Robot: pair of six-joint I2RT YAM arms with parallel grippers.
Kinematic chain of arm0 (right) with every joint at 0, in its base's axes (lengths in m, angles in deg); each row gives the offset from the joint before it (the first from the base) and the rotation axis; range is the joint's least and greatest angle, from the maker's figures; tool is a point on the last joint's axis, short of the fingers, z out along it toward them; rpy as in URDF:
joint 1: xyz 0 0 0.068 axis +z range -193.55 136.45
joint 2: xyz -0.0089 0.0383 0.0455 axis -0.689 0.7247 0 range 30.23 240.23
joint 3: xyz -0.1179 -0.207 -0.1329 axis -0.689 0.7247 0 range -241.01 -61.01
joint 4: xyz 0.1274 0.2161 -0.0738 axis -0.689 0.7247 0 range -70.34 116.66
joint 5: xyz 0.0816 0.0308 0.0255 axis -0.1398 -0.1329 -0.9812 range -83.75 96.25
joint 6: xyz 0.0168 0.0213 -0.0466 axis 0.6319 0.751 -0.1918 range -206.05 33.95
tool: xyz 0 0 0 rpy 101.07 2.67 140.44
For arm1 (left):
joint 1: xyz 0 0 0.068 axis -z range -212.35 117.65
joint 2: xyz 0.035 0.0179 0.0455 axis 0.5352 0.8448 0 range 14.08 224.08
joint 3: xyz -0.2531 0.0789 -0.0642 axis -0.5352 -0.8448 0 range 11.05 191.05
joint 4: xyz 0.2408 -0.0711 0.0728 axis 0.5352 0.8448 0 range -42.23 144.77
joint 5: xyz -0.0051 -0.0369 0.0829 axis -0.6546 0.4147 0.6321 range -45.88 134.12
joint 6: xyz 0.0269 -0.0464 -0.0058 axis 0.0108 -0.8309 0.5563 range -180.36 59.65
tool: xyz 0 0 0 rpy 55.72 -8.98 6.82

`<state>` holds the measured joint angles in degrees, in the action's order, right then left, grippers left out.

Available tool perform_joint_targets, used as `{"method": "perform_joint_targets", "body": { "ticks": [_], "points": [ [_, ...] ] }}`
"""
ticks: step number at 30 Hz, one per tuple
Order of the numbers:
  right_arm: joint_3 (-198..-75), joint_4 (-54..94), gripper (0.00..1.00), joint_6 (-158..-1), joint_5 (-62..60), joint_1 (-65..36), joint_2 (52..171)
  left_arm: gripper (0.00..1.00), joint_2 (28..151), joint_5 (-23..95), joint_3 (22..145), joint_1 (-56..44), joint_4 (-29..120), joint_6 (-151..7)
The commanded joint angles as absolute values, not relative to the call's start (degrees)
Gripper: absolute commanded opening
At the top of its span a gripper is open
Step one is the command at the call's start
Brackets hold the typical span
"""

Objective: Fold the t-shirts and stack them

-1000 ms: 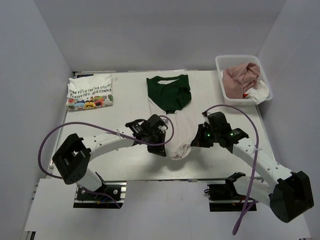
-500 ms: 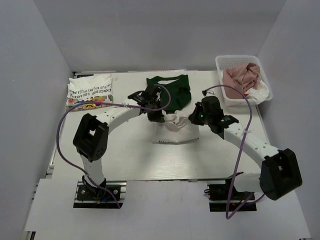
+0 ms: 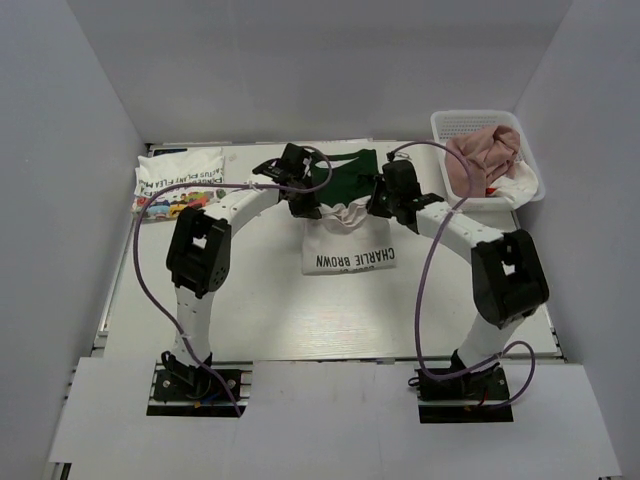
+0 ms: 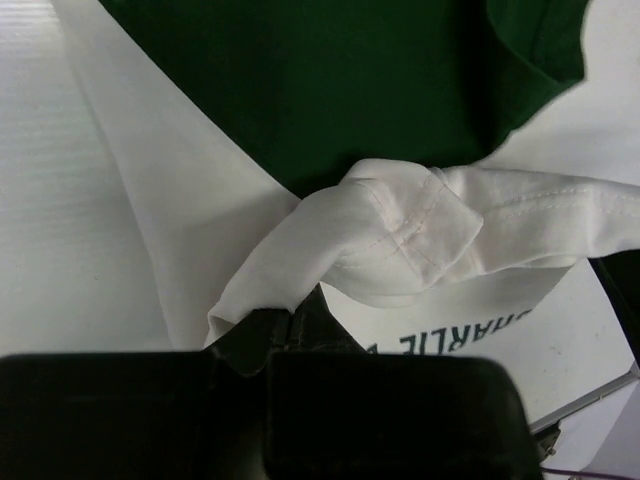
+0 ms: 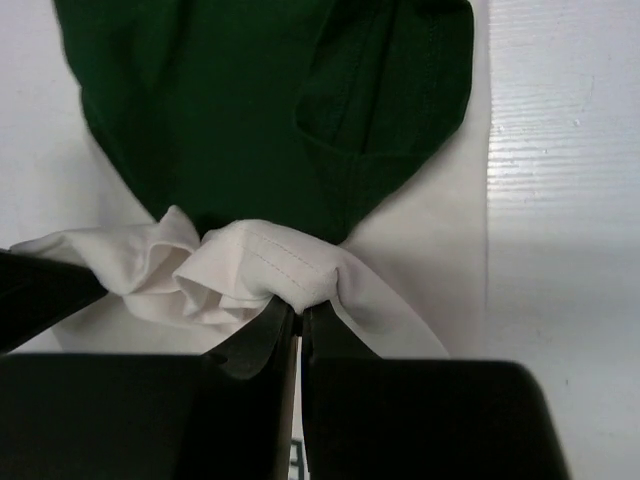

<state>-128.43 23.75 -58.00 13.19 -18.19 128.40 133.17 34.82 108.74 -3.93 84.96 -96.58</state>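
The white t-shirt with dark green sleeves and collar (image 3: 350, 245) lies at the table's middle, its lower half folded up so "CHARLIE BROWN" lettering shows. My left gripper (image 3: 305, 207) is shut on the white hem's left corner (image 4: 330, 250) over the green part. My right gripper (image 3: 378, 207) is shut on the hem's right corner (image 5: 265, 265). The hem (image 3: 342, 214) bunches between them. The white t-shirt with lettering and cartoon figures (image 3: 180, 185) lies folded at the far left. The dusty pink t-shirt (image 3: 480, 155) and a white one with red (image 3: 515, 185) sit in the basket.
The white lattice basket (image 3: 450, 125) stands at the far right corner. Grey walls close in the table on three sides. Purple cables loop from both arms over the table.
Both grippers have carried the shirt's white hem from the near edge away to the green top, folding the shirt in half. The lettering now shows.
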Motion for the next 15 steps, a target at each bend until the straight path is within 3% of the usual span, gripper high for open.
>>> {"method": "perform_joint_targets", "body": {
  "ticks": [1,7,8,9,10,12,13,15],
  "points": [
    [-133.2,23.2,0.0,-57.5,12.3,-19.5,132.3,0.0,134.8,33.2,111.3,-5.2,85.6,-95.5],
    [-138.2,25.2,0.0,-56.1,10.6,-21.1,138.7,0.0,138.0,29.3,114.9,-7.7,84.0,-95.5],
    [-138.4,25.3,0.0,-56.2,9.7,-21.1,140.0,0.04,138.5,29.3,114.9,-7.7,84.0,-95.5],
    [-139.4,26.1,0.31,-56.1,8.6,-21.3,140.2,0.39,138.5,28.7,114.9,-7.7,84.0,-95.5],
    [-139.7,26.3,0.46,-56.4,8.2,-21.3,140.5,0.63,138.5,28.7,114.9,-8.2,84.0,-95.5],
    [-139.7,27.6,0.71,-57.3,6.9,-21.4,140.0,0.99,136.4,28.1,114.3,-8.2,84.7,-94.8],
    [-139.2,28.3,0.9,-59.2,6.9,-21.1,139.0,0.99,135.2,29.0,113.0,-8.7,84.7,-94.8],
    [-134.6,27.1,0.9,-60.3,1.8,-20.7,135.6,0.99,132.2,31.6,108.7,-8.7,84.7,-94.8]
  ]
}}
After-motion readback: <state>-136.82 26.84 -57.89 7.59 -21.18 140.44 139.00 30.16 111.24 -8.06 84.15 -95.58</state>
